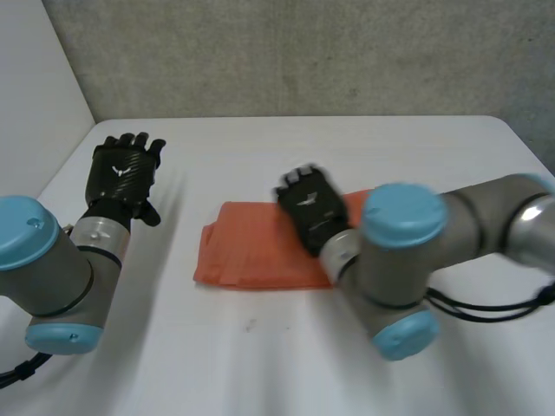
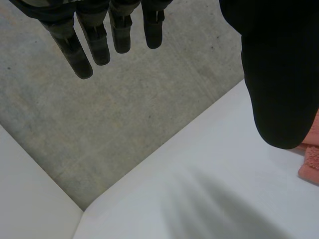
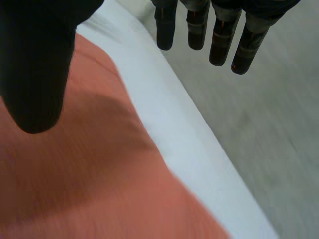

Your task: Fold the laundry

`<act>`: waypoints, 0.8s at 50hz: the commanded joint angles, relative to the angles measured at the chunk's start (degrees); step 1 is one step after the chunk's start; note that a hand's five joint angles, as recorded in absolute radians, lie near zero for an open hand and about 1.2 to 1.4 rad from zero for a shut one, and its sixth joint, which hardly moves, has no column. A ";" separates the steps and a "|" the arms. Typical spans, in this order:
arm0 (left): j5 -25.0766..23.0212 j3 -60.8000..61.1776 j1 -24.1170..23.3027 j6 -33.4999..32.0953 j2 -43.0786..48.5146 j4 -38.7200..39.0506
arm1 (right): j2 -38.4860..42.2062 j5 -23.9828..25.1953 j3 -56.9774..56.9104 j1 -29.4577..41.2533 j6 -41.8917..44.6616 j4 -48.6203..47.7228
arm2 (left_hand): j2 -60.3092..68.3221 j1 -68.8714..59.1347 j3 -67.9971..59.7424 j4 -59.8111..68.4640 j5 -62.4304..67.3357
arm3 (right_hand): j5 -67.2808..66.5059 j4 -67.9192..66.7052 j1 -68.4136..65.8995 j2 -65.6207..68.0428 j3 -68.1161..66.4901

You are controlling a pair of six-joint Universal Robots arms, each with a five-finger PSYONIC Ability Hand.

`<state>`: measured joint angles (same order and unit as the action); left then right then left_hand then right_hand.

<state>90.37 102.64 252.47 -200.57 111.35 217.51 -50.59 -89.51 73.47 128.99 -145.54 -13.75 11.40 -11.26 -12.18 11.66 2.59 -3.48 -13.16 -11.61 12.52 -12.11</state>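
A folded orange cloth (image 1: 251,247) lies flat in the middle of the white table (image 1: 416,156). My right hand (image 1: 312,206) hovers over the cloth's right part, fingers straight and spread, holding nothing. In the right wrist view the cloth (image 3: 89,174) spreads under the palm, with the thumb (image 3: 35,64) and the fingers (image 3: 219,35) apart above it. My left hand (image 1: 124,172) is raised over the table's left side, well clear of the cloth, open and empty. Its fingers (image 2: 84,45) hang straight, and a corner of the cloth (image 2: 310,164) peeks out beside the thumb (image 2: 279,74).
A grey wall (image 1: 303,52) runs behind the table's far edge. A white panel (image 1: 35,95) stands at the left. Bare tabletop lies in front of the cloth and to its far right.
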 commanded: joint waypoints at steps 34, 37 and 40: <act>0.24 0.64 -1.71 0.00 -0.79 -0.15 | 4.07 6.00 -8.77 7.48 -12.75 5.21 | -1.40 1.26 2.18 -1.66 -2.59 | -66.52 -66.84 -68.39 67.48 -67.89; 0.16 0.55 -1.63 0.00 -0.79 -0.24 | 7.16 8.63 -9.92 10.04 -12.40 5.83 | -1.40 1.26 2.18 -1.66 -2.59 | -66.52 -66.84 -68.39 67.48 -67.89; 0.15 0.46 -1.63 0.00 -0.87 -0.24 | 8.31 8.30 -10.53 10.23 -12.05 5.92 | -1.40 1.26 2.18 -1.66 -2.59 | -48.55 -48.88 -50.42 49.51 -49.92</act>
<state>90.63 103.22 250.76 -200.59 110.59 217.34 -47.00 -83.10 64.95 136.31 -158.17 -8.66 11.40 -11.26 -12.18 11.66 2.59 -55.12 -68.26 -48.42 67.50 -67.59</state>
